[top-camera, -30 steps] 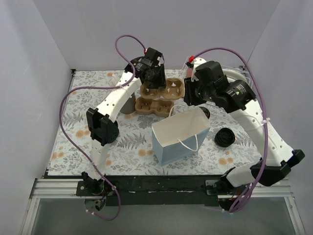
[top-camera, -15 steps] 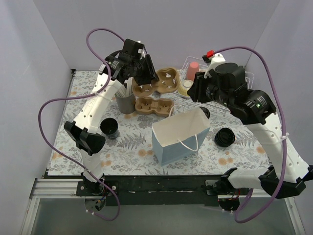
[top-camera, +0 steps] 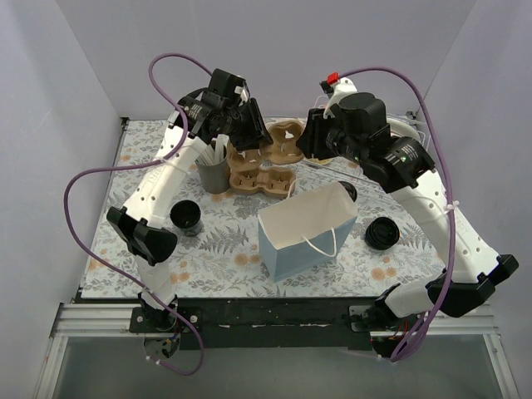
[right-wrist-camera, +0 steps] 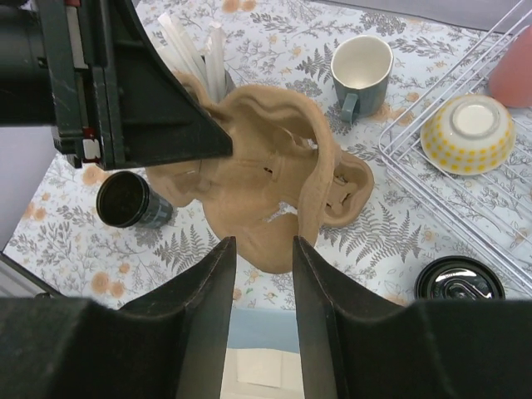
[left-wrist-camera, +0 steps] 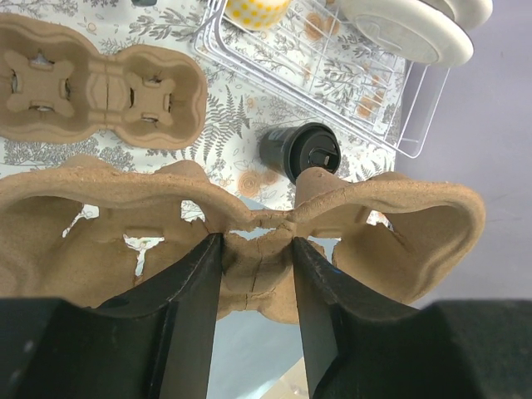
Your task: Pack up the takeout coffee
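Note:
My left gripper [left-wrist-camera: 256, 237] is shut on the middle web of a brown cardboard cup carrier [left-wrist-camera: 399, 224], holding it in the air over the back of the table [top-camera: 141, 249]. My right gripper [right-wrist-camera: 263, 239] stands open just short of that carrier [right-wrist-camera: 258, 166], whose lower lobe shows between the fingertips. Three black takeout coffee cups stand apart: one at the left [top-camera: 185, 216], one with a lid behind the bag [left-wrist-camera: 303, 150], one at the right [top-camera: 382, 233]. The white and blue paper bag [top-camera: 307, 229] stands open in the middle.
A second carrier [left-wrist-camera: 100, 83] lies on the table. A grey cup of white straws [top-camera: 214, 170] and a grey-green mug [right-wrist-camera: 362, 66] stand nearby. The wire rack [right-wrist-camera: 499, 224] at the back right holds a yellow bowl [right-wrist-camera: 470, 133] and white plates [left-wrist-camera: 407, 29].
My left gripper has lifted the carrier off the table. The right gripper swung up and away, then came back toward the carrier.

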Controlling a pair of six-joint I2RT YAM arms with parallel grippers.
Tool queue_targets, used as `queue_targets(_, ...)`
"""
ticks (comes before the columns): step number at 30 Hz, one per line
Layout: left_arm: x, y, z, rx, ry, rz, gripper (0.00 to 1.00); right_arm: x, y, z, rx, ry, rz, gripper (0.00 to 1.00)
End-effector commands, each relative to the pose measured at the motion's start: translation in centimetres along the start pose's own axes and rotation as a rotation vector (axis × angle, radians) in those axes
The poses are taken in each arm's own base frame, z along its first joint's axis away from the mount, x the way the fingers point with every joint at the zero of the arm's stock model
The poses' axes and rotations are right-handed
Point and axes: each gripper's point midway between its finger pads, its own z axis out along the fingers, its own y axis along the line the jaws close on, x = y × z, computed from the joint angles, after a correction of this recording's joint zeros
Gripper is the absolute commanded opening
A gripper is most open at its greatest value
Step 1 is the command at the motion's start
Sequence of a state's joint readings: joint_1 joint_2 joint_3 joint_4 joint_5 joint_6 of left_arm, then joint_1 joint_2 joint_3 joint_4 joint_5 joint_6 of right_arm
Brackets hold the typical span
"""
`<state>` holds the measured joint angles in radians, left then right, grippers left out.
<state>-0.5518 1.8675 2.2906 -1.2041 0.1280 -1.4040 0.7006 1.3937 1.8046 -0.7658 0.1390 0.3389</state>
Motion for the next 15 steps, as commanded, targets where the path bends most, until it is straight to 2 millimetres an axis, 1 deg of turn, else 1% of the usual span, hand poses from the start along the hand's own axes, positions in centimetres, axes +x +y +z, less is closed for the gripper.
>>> queue_targets(1,0.2,-0.9,-3.3,0.054,-0.018,0.0,0.36,-3.7,0.8,-1.0,-0.02,-0.123,0.023,0.42)
queue_targets(4,0.5,-0.8,-3.5,0.053,-0.015,-0.003,0.36,-3.7,0.3,-0.9,0.01,-0.121,0.023,0.46)
queue_targets(5,0.5,-0.6,-3.4,0.048,-0.013,-0.004,0.36,-3.7,0.3,-1.0,0.015,-0.121,0.025,0.49)
queue_targets(7,0.4,-0.7,-3.6,0.05,-0.017,-0.008,0.36,-3.5,0.1,-0.8,0.022,-0.116,0.02,0.51)
queue_targets(11,0.4,-1.1,-3.8,0.067,-0.017,-0.014,0.35,-2.5,-0.2,-0.1,0.031,-0.088,0.018,0.52)
queue_targets(15,0.6,-1.5,-3.9,0.09,-0.005,-0.027,0.34,-2.2,0.1,0.5,0.016,-0.079,0.02,0.52)
